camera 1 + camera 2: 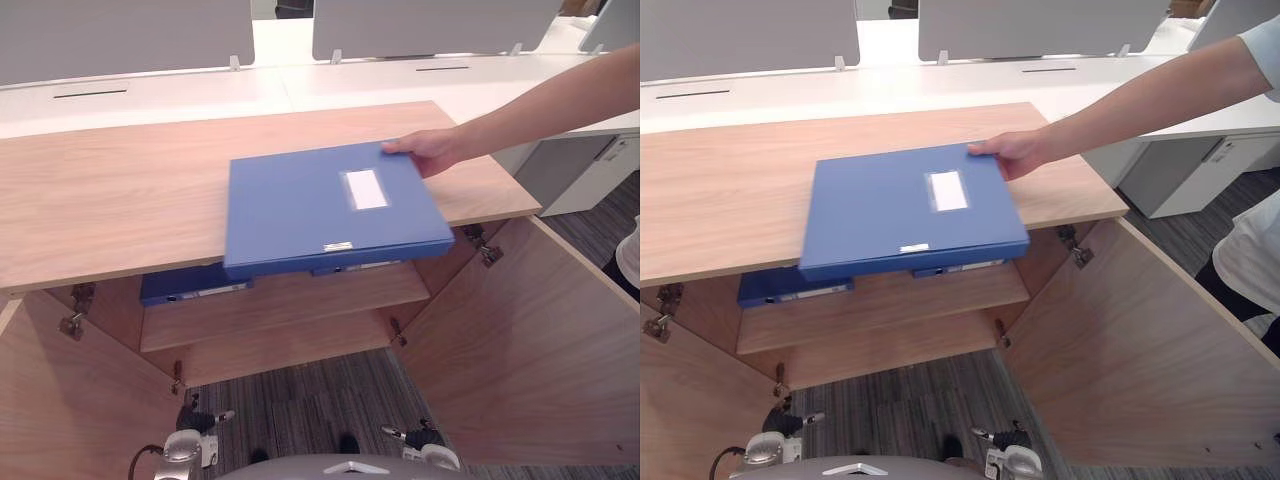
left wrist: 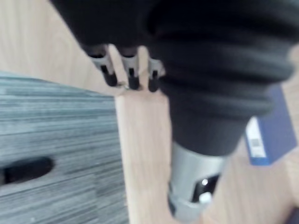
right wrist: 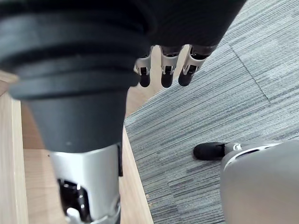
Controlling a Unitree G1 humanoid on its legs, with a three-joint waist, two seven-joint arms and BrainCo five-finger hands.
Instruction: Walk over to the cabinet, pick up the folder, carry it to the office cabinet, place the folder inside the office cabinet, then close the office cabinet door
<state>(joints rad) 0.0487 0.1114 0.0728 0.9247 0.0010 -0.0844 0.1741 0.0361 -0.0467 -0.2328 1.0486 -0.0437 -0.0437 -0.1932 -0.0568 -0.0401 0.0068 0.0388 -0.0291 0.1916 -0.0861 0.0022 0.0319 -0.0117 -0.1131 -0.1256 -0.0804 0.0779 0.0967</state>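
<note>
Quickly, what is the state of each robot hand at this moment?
Left hand: open, fingers relaxed, holding nothing.
Right hand: open, fingers relaxed, holding nothing.

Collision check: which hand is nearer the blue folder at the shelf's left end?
Left. The left hand hangs low, just below and in front of the shelf folder; the right hand hangs across the opening, by the right door.

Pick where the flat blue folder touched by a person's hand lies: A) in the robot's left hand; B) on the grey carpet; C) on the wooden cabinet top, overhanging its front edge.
C: the flat blue folder rests on the wooden cabinet top, near edge past the front, the person's hand at its far corner.
</note>
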